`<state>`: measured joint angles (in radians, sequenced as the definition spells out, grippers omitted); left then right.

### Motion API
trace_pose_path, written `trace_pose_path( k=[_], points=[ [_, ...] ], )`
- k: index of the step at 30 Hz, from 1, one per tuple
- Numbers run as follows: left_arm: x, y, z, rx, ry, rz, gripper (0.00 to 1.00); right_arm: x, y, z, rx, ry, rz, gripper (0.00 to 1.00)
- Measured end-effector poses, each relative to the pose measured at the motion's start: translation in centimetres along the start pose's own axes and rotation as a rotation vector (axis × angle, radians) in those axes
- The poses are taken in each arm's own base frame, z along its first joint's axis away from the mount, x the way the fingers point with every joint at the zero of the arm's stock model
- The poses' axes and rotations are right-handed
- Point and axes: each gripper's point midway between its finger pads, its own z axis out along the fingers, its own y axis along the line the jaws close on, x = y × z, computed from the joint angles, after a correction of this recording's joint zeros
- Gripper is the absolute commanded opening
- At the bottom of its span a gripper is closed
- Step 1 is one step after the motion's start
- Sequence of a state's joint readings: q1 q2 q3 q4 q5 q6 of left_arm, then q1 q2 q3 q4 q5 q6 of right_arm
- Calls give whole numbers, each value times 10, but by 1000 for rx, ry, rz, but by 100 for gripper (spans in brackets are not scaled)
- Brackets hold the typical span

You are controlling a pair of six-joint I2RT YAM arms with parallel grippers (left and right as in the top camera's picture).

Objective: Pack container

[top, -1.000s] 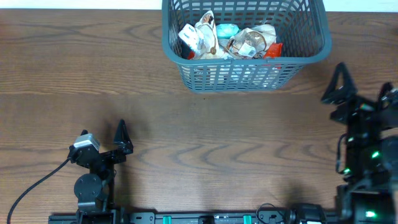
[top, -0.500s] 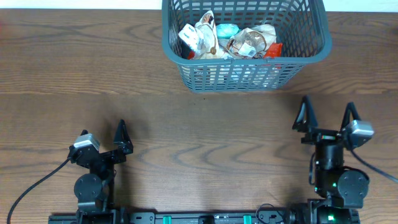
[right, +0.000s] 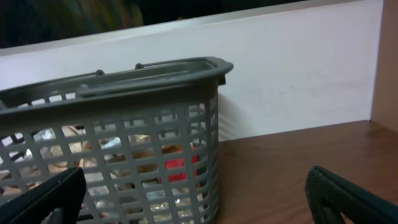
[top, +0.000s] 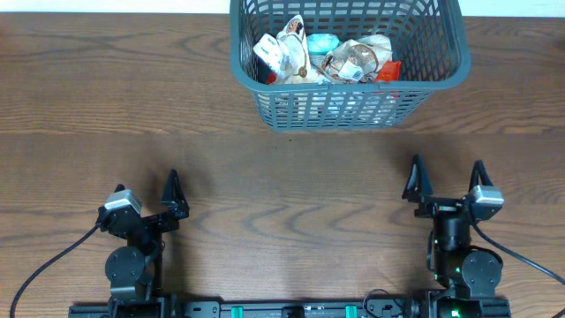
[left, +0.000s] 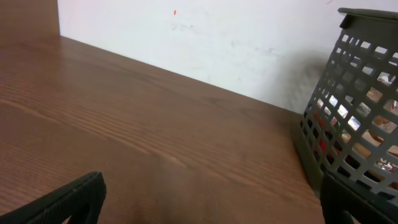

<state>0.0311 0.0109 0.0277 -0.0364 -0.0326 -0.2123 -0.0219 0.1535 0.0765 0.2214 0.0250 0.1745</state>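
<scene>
Both sets spread wide, holding nothing: left fingers [top: 173, 188] at nine, right fingers [top: 415, 177] at three. Your container [top: 349, 108] at twelve looks packed; scan the worktop [top: 282, 181] for strays.

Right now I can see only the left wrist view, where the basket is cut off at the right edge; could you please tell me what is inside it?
Observer: From overhead, the container holds a heap of snack packets bunched toward its near wall.
Operator: Thank you. Where is the right hand?
Observer: The right hand is open and empty, facing the container, with bare table between them.
Operator: Is my left hand level with it?
Observer: Roughly; the left hand is open too, about as far back, off to the container's left.
</scene>
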Motion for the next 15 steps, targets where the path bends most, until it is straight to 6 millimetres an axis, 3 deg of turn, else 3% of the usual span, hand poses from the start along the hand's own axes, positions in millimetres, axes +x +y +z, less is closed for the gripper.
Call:
trace_pose_path(
  k=[15],
  points=[
    [0,0,0,0,0,0,99,21,5,-10,-34,13,-28,99]
  ],
)
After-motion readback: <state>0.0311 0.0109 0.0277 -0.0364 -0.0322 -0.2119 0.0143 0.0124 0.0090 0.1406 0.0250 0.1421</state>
